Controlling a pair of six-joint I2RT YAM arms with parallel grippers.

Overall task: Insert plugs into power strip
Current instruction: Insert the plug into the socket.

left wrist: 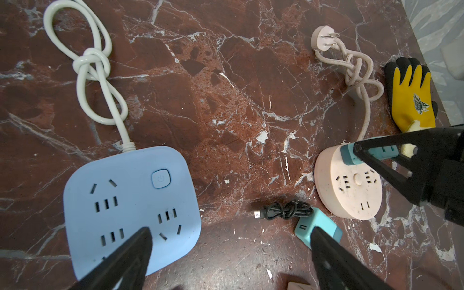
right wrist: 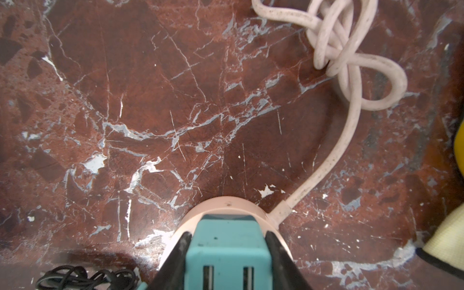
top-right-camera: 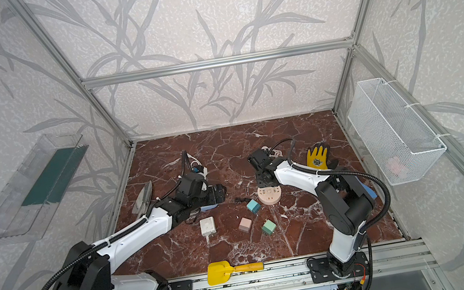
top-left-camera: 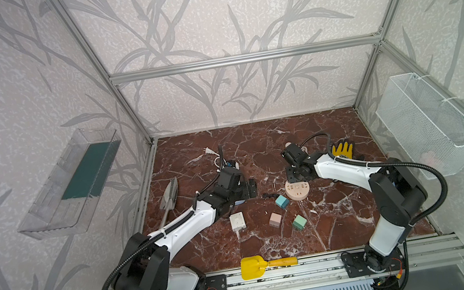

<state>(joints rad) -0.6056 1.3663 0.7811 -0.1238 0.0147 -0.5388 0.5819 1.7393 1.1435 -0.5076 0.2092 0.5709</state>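
My right gripper [right wrist: 227, 241] is shut on a teal plug [right wrist: 228, 251], which stands on the far edge of the round pink power strip [right wrist: 226, 206]. How deep the plug sits I cannot tell. In the top views this gripper [top-left-camera: 293, 178] hides that plug. My left gripper [left wrist: 231, 236] is open and empty, low over the table between the blue power strip [left wrist: 130, 206] and a second teal plug [left wrist: 319, 226]. In a top view the white charger [top-left-camera: 237, 221], pink plug [top-left-camera: 275, 219] and green plug [top-left-camera: 299, 222] lie loose in front of the pink strip [top-left-camera: 296, 190].
A knotted black USB cable [left wrist: 283, 211] lies between the two strips. Each strip's knotted cord [left wrist: 93, 62] trails toward the back. A yellow glove [top-left-camera: 342, 150] lies right, a metal trowel [top-left-camera: 169, 196] left, a yellow toy shovel [top-left-camera: 262, 265] at the front edge. A wire basket [top-left-camera: 429, 124] hangs on the right wall.
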